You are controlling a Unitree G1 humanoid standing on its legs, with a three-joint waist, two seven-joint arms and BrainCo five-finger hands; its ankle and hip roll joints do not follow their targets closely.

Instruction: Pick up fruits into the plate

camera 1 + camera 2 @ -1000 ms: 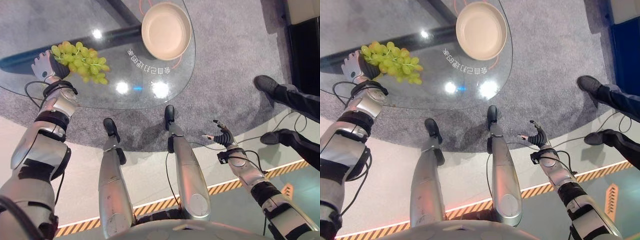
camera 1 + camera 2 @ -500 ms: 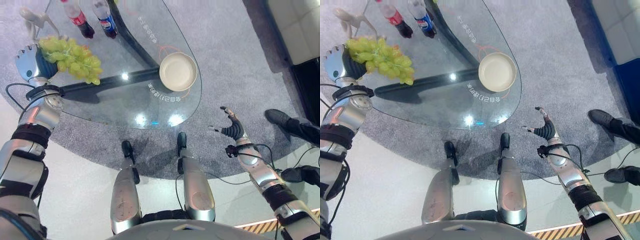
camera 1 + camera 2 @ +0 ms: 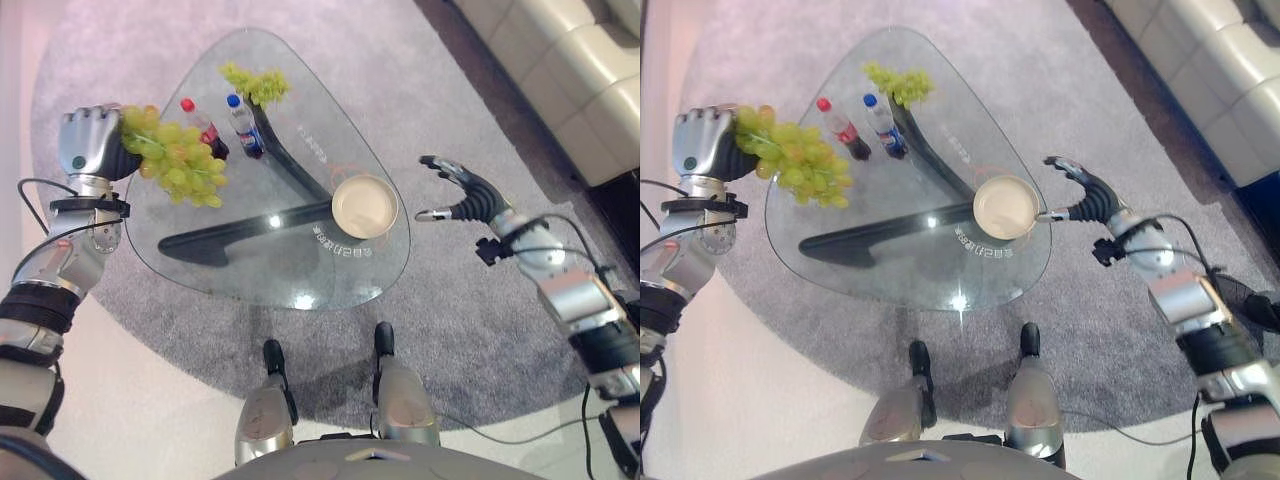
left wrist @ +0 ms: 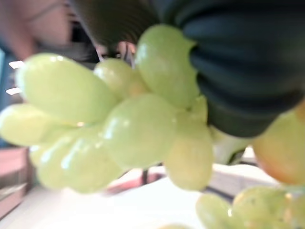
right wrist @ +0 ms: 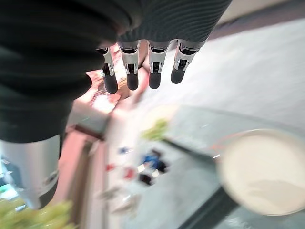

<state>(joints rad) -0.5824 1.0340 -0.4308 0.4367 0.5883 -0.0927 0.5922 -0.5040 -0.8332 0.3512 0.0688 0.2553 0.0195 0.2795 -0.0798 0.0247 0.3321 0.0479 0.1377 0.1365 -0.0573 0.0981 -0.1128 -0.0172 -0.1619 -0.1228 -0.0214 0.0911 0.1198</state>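
Room: a grey carpet (image 3: pixel 470 330) covers the floor, with a pale sofa (image 3: pixel 560 70) along the far right edge.
Bench: a rounded three-sided glass bench (image 3: pixel 200 270) on a dark base stands on the carpet in front of the robot.
Plate: a cream plate (image 3: pixel 364 206) sits on the bench near its right edge, with nothing in it.
Held fruit: a bunch of green grapes (image 3: pixel 180 160) hangs from the left robot hand, up in the air over the left edge of the bench and well apart from the plate; in the left wrist view the grapes (image 4: pixel 124 129) crowd right against the hand's dark cover.
Left robot hand: the left robot hand (image 3: pixel 90 142) is raised at the left side of the bench, its fingers curled round the top of the grape bunch, grasping it.
Second fruit: another, smaller bunch of grapes (image 3: pixel 256 83) lies on the bench at its far corner.
Bottles: two small drink bottles stand on the bench near that far bunch, one with a red cap (image 3: pixel 203 127) and one with a blue cap (image 3: pixel 244 127), just beside each other.
Right robot hand: the right robot hand (image 3: pixel 470 196) is held in the air to the right of the plate, beyond the bench's rim, fingers spread and relaxed, holding nothing; its own wrist view shows the fingers (image 5: pixel 131 71) straight in a row.
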